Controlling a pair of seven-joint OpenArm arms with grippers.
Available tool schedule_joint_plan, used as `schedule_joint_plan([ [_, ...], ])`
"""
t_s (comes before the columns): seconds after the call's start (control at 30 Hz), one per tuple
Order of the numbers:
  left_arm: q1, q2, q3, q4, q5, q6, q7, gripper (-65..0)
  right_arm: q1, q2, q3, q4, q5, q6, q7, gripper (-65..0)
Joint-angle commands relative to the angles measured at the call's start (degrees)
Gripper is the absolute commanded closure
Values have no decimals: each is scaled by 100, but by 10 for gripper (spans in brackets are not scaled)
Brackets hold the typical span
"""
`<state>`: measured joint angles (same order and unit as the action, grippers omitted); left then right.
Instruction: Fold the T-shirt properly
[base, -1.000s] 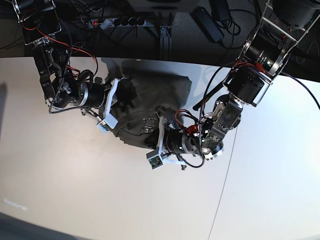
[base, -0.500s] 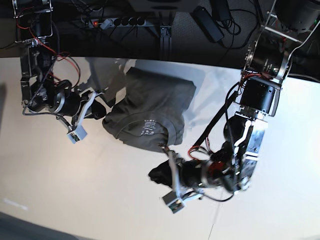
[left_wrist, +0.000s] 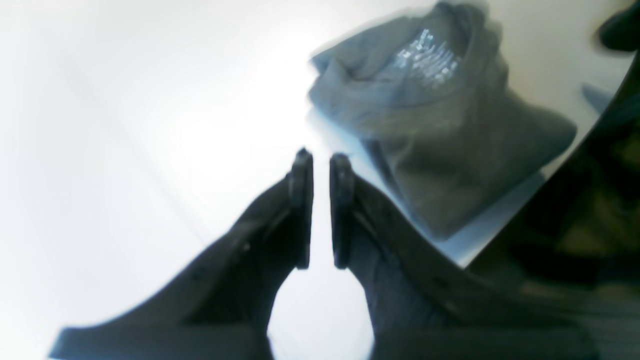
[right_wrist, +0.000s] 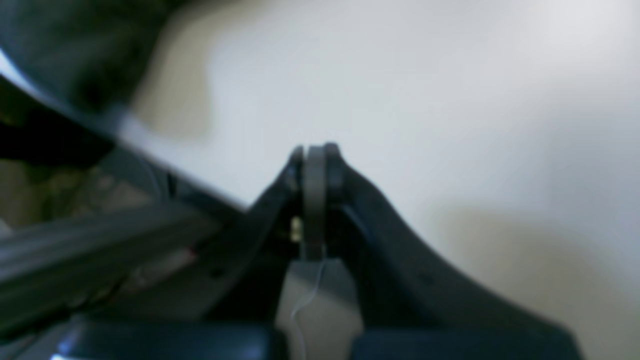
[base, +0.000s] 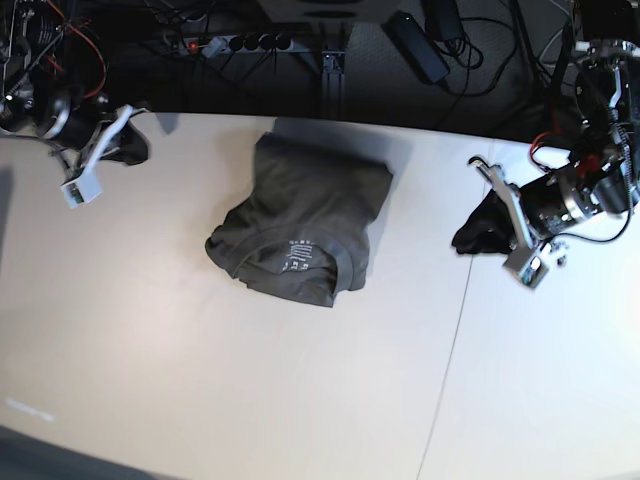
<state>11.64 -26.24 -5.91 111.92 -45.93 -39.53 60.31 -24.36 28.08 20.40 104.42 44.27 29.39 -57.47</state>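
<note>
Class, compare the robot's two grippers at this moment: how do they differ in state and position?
The left gripper shows a narrow gap between its black pads, while the right gripper is pressed shut. In the base view, the left gripper sits right of the folded dark olive-grey cotton T-shirt, the right gripper at its upper left. Both are empty and off the T-shirt.

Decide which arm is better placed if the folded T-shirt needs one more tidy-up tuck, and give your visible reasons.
Probably the left gripper: it sits over the table with jaws slightly apart, nearer the T-shirt. The right gripper is shut at the table's far edge.
</note>
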Motion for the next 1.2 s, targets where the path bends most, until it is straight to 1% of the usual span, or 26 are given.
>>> schedule_joint_plan([
  [0.0, 326, -61, -179, 63, -48, -44, -20, -91, -227, 61, 79, 81, 120, 404, 39, 0],
  [0.1, 1154, -59, -691, 63, -55, -47, -229, -91, -769, 63, 114, 81, 116, 404, 39, 0],
  [0.2, 1851, -37, -973, 61, -13, -47, -479, -91, -1292, 57, 114, 79, 114, 404, 46, 0],
  [0.27, 2317, 7, -999, 28, 243, -47, -684, -91, -1668, 11, 114, 79, 90, 402, 70, 0],
  [0.33, 2597, 92, -970, -173, 645, -47, -999, -91, -1930, -87, 111, 66, 22, 396, 92, 0],
  [0.43, 2640, 177, -881, -863, 1078, -47, -1429, -91, -1998, -256, 111, -59, 9, 385, 81, 0],
  [0.5, 2632, 177, -756, -1421, 1200, -47, -1537, -91, -2015, -310, 111, -317, 7, 385, 39, 0],
  [0.63, 2629, 177, -448, -2500, 1513, -47, -1600, -91, -2024, -334, 111, -1137, -15, 385, -66, 0],
  [0.8, 2629, 177, -262, -3696, 1687, -47, -2052, -91, -2011, -337, 111, -2199, -15, 337, -68, 0],
  [0.87, 2625, 177, -212, -4105, 1694, 85, -2234, -91, -2009, -334, 111, -2638, -33, 308, -63, 0],
  [0.93, 2520, 177, -125, -4494, 1860, 175, -2437, -89, -1969, -334, 111, -3045, -63, 275, -37, 0],
  [0.97, 2417, 177, -52, -4693, 1993, 254, -2448, -89, -1904, -334, 111, -3244, -111, 275, -42, 0],
  [1.03, 2177, 177, 166, -5115, 2330, 632, -2258, -77, -1755, -334, 111, -3687, -315, 267, -44, 0],
  [1.1, 1934, 175, 450, -5606, 2612, 968, -2046, -29, -1578, -334, 111, -4166, -522, 181, -44, 0],
  [1.17, 1650, 177, 796, -6181, 2754, 1211, -2114, 0, -1322, -337, 111, -4693, -629, 74, -42, 0],
])
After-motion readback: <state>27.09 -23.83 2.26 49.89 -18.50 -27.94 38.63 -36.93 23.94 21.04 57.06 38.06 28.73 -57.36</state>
